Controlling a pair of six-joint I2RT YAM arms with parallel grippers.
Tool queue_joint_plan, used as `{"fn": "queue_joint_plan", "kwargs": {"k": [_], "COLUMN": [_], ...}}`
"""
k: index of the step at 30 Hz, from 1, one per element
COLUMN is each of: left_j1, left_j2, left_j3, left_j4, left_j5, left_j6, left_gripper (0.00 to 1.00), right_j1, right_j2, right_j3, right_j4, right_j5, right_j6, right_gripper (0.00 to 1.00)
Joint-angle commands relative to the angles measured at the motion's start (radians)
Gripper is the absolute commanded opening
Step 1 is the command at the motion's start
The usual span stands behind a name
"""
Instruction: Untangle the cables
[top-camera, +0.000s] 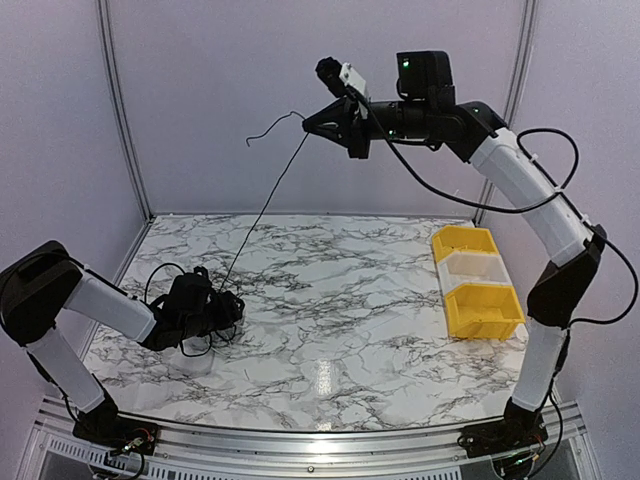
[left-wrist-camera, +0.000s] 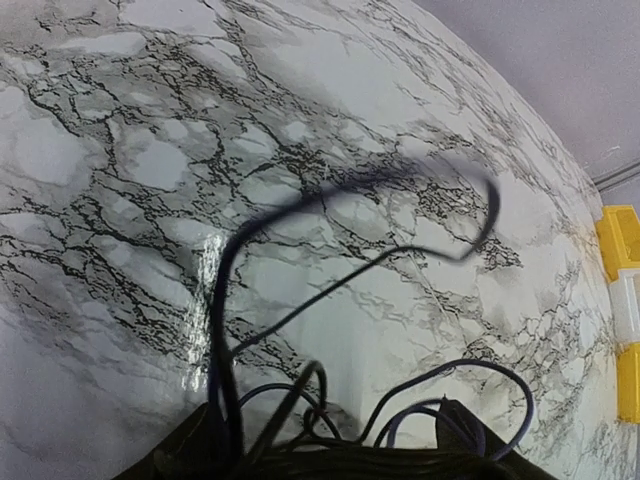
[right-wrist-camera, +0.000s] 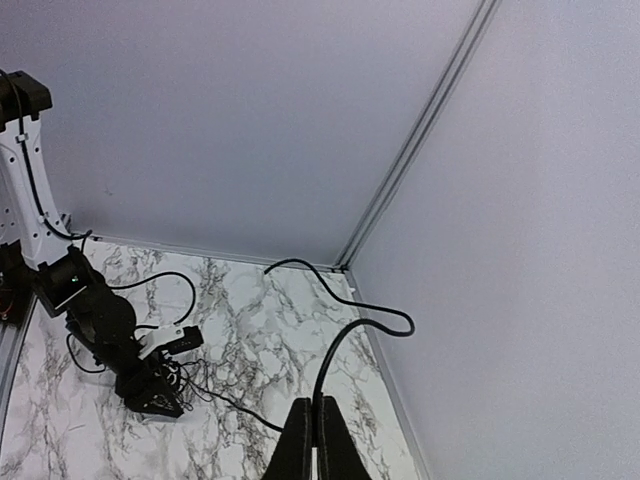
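Left gripper (top-camera: 222, 312): low over the marble-print table (top-camera: 350, 330), nose into the cables (top-camera: 236, 300). Its wrist view shows only dark blurred tips at the bottom edge with loops bunched between them. Cannot tell whether the jaws pinch anything or merely straddle it.

Cables: small loose knot of thin black wire lying on the table at the left gripper's tips, on the table's left side. Limp, glossy, looping several ways. No pale wire can be made out.

Black strand (top-camera: 264, 211): one wire leaves the knot and runs up and to the right in a nearly straight slant, looking taut, to the raised arm. Its long axis goes from the low left knot to the high right jaws.

Right gripper (top-camera: 310, 124): high above the table's far edge, jaws closed tight on that strand. A short springy tail curls free beyond the fingers.

Judgement: the knot sits at the left jaws and well apart from the right, so the next hold-down or pull belongs to the left arm, working against the strand's line.

Far right: yellow plastic bin (top-camera: 478, 285), hard-walled, well clear of the wires.
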Motion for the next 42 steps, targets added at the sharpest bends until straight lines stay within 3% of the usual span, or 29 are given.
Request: {"fn": "queue_joint_plan", "kwargs": {"k": [1, 9, 17, 23, 35, 42], "left_j1": [0.012, 0.012, 0.011, 0.001, -0.011, -0.009], "left_j2": [0.027, 0.053, 0.066, -0.058, -0.328, -0.377], "left_j3": [-0.038, -0.030, -0.008, 0.004, 0.222, 0.458], "left_j4": [-0.217, -0.229, -0.230, -0.255, -0.661, -0.854], "left_j5": [-0.028, -0.035, -0.025, -0.016, -0.042, -0.059], "left_j6": [0.003, 0.007, 0.011, 0.093, 0.267, 0.420], "left_gripper": [0.75, 0.74, 0.72, 0.76, 0.84, 0.86], "right_j1": [-0.103, -0.309, -0.316, -0.316, -0.318, -0.321], "right_j2": [-0.103, -0.214, -0.267, -0.296, -0.374, -0.419], "right_j3": [0.069, 0.061, -0.002, -0.096, -0.394, -0.528], "right_j4": [0.044, 0.093, 0.102, 0.108, 0.122, 0.116], "right_j5": [0.009, -0.096, -0.114, -0.097, -0.021, 0.051], "right_j6": [0.002, 0.095, 0.100, 0.090, 0.038, -0.004], "right_gripper": [0.00, 0.00, 0.00, 0.00, 0.00, 0.00]}}
